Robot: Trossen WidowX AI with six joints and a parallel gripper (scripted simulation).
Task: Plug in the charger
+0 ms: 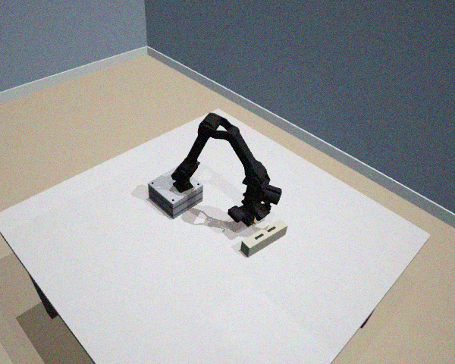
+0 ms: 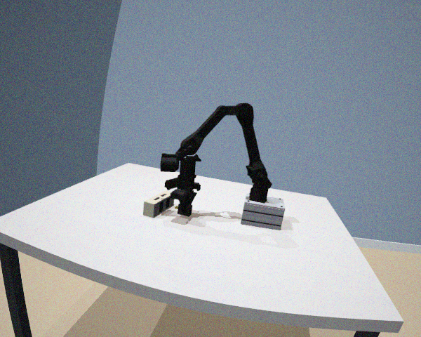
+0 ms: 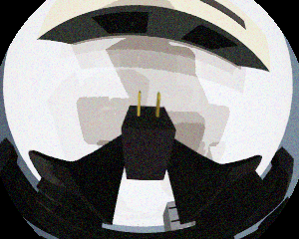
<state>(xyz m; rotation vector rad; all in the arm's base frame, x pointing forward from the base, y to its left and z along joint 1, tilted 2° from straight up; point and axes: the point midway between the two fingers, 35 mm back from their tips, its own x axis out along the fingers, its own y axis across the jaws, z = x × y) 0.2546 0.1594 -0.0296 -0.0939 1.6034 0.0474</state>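
Observation:
The cream power strip [image 1: 266, 241] [image 2: 149, 209] lies on the table. Its dark side faces the gripper, and the wrist view shows two black openings there, a left one [image 3: 121, 22] and a right one [image 3: 209, 38]. My gripper [image 1: 251, 221] [image 2: 184, 211] is shut on the black charger [image 3: 149, 154], low over the table. Two yellow prongs [image 3: 149, 105] [image 2: 175, 207] point toward the strip's dark side, apart from it. In the wrist view they sit below and right of the left opening's middle. The fingers mostly hide the charger in the top and exterior views.
The grey box [image 1: 174, 202] [image 2: 263, 214] under the arm's base stands on the white table [image 1: 180, 282] [image 2: 222, 265]. The strip's top has two dark slots. The arm's shadow falls between the box and the strip.

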